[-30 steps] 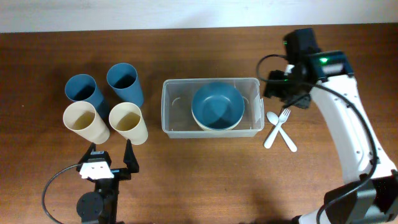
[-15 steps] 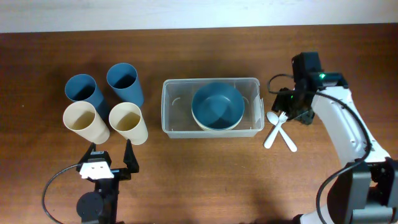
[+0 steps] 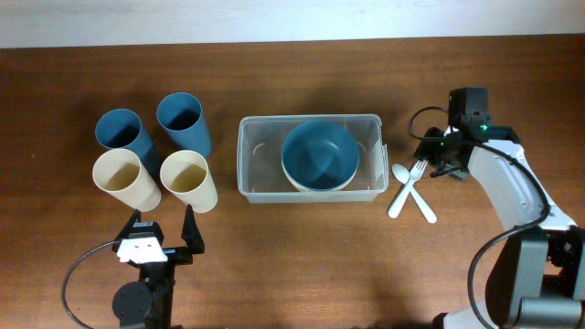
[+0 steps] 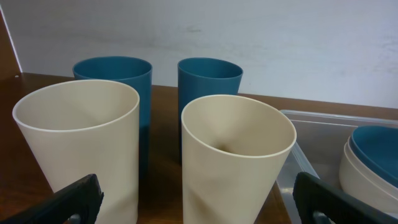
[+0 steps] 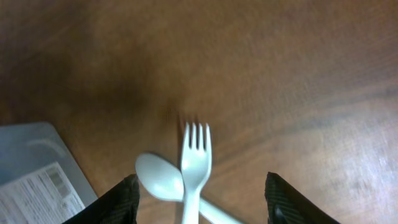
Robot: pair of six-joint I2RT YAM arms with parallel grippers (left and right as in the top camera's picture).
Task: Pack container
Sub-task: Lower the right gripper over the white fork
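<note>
**A:** Two pieces of thin white plastic cutlery, a fork [image 5: 196, 163] and a spoon [image 5: 158, 177], lie crossed just right of the container [image 3: 251, 183]. Why does the right gripper [image 5: 202, 190] hang there?

**B:** Its jaws are spread wide over them, probably to pick one up for packing. The clear, round-cornered bin sits mid-table, with a glossy blue bowl [image 3: 319, 155] nested in a cream bowl [image 4: 367, 180] inside.

**A:** And the left gripper [image 3: 164, 228]?

**B:** Parted too, holding nothing, just near of the four smooth tapered cups [image 4: 236, 155] at the left.
</note>
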